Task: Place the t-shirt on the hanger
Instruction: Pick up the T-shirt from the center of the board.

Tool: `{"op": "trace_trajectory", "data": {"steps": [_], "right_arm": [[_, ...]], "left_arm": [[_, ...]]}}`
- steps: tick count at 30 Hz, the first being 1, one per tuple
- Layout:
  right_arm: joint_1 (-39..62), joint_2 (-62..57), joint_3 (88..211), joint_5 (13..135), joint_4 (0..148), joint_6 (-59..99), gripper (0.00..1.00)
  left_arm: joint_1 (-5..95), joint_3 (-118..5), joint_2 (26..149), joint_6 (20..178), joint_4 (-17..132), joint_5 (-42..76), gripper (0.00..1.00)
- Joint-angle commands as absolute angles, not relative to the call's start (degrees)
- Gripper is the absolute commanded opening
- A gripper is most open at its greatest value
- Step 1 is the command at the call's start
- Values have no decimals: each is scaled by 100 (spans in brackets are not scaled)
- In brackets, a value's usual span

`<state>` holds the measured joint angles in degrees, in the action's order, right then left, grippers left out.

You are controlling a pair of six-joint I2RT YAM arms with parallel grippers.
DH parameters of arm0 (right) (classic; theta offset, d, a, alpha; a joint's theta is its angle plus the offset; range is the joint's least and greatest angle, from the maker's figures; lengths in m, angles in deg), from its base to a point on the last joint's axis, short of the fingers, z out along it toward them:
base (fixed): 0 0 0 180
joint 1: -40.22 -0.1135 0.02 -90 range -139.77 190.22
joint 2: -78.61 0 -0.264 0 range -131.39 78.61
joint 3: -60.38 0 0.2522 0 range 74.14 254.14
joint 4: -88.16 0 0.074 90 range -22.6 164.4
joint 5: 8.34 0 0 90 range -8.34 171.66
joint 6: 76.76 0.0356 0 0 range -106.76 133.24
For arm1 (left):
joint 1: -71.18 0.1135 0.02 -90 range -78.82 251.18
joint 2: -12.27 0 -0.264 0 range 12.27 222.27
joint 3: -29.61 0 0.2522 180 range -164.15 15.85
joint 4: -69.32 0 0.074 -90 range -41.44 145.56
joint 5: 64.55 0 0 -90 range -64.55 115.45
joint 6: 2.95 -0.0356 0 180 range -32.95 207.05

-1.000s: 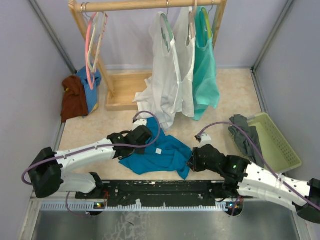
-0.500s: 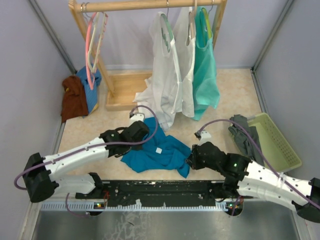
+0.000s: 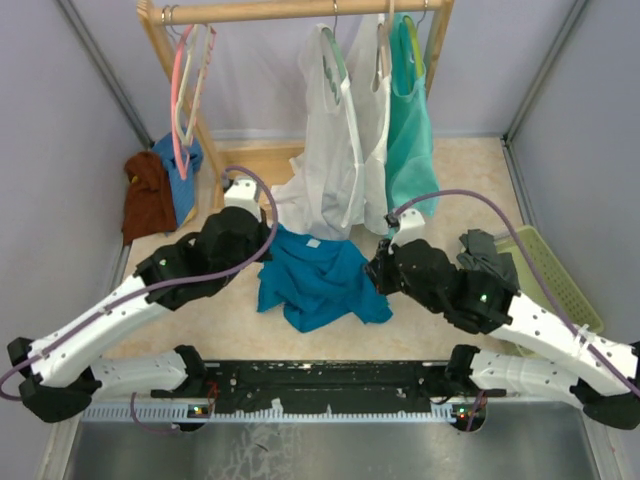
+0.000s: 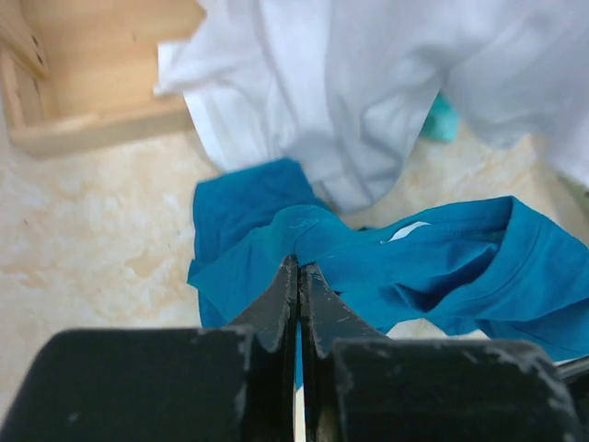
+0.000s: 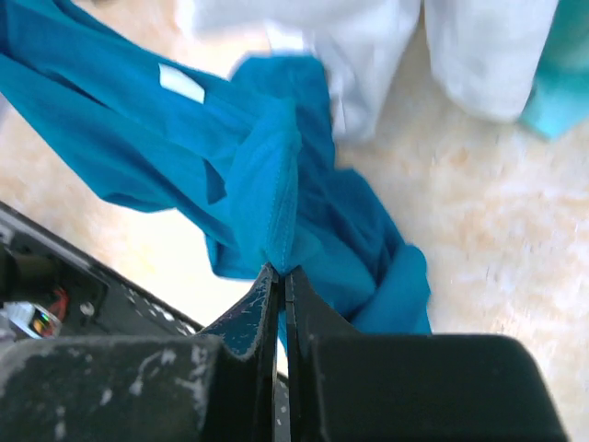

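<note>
One t-shirt (image 3: 320, 285) is bunched over the worktop (image 3: 470, 180), near three hanging garments (image 3: 345, 150). The left gripper (image 4: 299, 267) and the right gripper (image 5: 281, 273) each pinch a fold of it tight.

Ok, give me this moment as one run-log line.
phase: two-arm grasp | t-shirt: bunched, unhung | left gripper: shut on t-shirt | right gripper: shut on t-shirt

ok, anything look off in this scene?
Nothing damaged. The t-shirt is crumpled, pinched by the left end effector and the right end effector. A grey garment hangs over the basket rim; brown cloth lies heaped by the rack base.
</note>
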<state>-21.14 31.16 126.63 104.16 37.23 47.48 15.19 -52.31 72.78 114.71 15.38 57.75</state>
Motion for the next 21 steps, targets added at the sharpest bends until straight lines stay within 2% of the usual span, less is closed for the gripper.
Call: {"op": "trace_trajectory", "data": {"steps": [1, 12, 17, 21], "right_arm": [[-2086, 3069, 13721, 11038, 3752, 4042, 0], [-2087, 2876, 15904, 10787, 3942, 2945, 0], [-2086, 2512, 16727, 10958, 3978, 2489, 0], [-2086, 2401, 16834, 10950, 3922, 2459, 0]], "left_arm": [[1546, -5964, 6961, 10845, 1445, 6166, 0], [1546, -8451, 7168, 9900, 1315, 5967, 0], [1545, -8892, 7318, 9462, 1730, 5780, 0], [1546, -8889, 7344, 9515, 1752, 5731, 0]]}}
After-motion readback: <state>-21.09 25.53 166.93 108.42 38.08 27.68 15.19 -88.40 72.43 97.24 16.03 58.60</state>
